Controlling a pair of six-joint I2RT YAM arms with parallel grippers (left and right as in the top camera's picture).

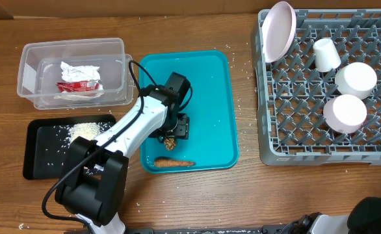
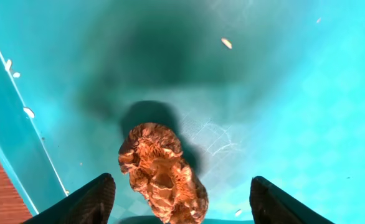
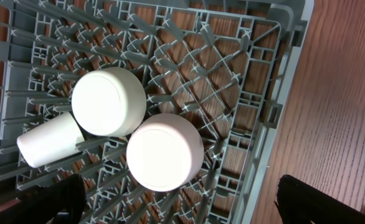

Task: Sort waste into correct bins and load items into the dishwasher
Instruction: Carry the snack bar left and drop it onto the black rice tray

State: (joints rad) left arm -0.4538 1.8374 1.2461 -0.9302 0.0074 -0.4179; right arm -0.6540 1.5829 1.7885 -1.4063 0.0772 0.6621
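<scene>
A small brown food lump [image 2: 164, 174] lies on the teal tray [image 1: 210, 97], between the partly open fingers of my left gripper [image 2: 181, 208], which hangs low over it without touching. In the overhead view the lump [image 1: 170, 142] sits just under the left gripper [image 1: 177, 127], and an orange-brown sausage-like stick [image 1: 174, 163] lies near the tray's front edge. The clear tub [image 1: 28, 71] holds a crumpled napkin [image 1: 78, 69] and a red wrapper [image 1: 77, 86]. The black tray [image 1: 38, 153] holds rice [image 1: 85, 130]. My right gripper [image 3: 182, 202] is open and empty above the grey dish rack [image 3: 276, 93].
The dish rack [image 1: 275, 130] at the right holds a white plate [image 1: 278, 29] on edge, a cup [image 1: 326, 54] and two upturned bowls [image 1: 355, 79] [image 1: 345, 112]. Loose rice grains lie on the teal tray [image 2: 226, 43] and on the wooden table [image 1: 242, 71].
</scene>
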